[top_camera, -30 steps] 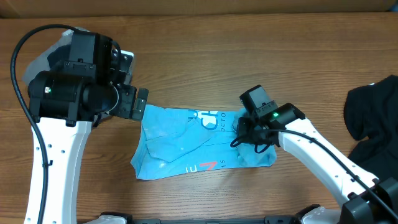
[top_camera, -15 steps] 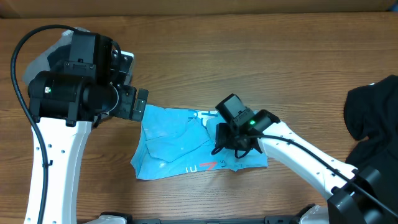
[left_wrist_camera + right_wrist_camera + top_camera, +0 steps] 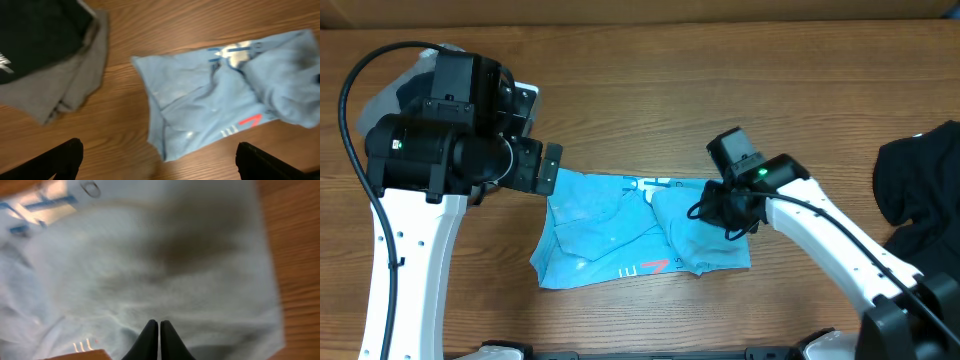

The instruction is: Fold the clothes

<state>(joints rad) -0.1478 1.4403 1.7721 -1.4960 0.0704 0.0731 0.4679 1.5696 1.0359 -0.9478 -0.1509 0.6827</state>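
The light blue T-shirt [image 3: 620,235] lies crumpled on the wooden table, its right part lumped over the middle, with white and red lettering showing. My right gripper [image 3: 725,215] hovers over that right part. In the right wrist view its fingertips [image 3: 159,325] are pressed together above the blue cloth [image 3: 150,255] with nothing between them. My left gripper [image 3: 545,168] stands wide open just off the shirt's upper left corner. In the left wrist view its two fingers [image 3: 65,155] sit far apart in the bottom corners, with the shirt [image 3: 210,95] ahead of them.
A black garment [image 3: 920,190] lies bunched at the table's right edge. In the left wrist view a grey piece [image 3: 70,85] with a black piece [image 3: 35,30] on top lies to the left of the shirt. The left arm's body [image 3: 430,140] rises over the table's left side.
My right gripper swung left across the shirt, dragging its right part inward, then drew back to the right and is now shut and empty. The left arm stayed still.
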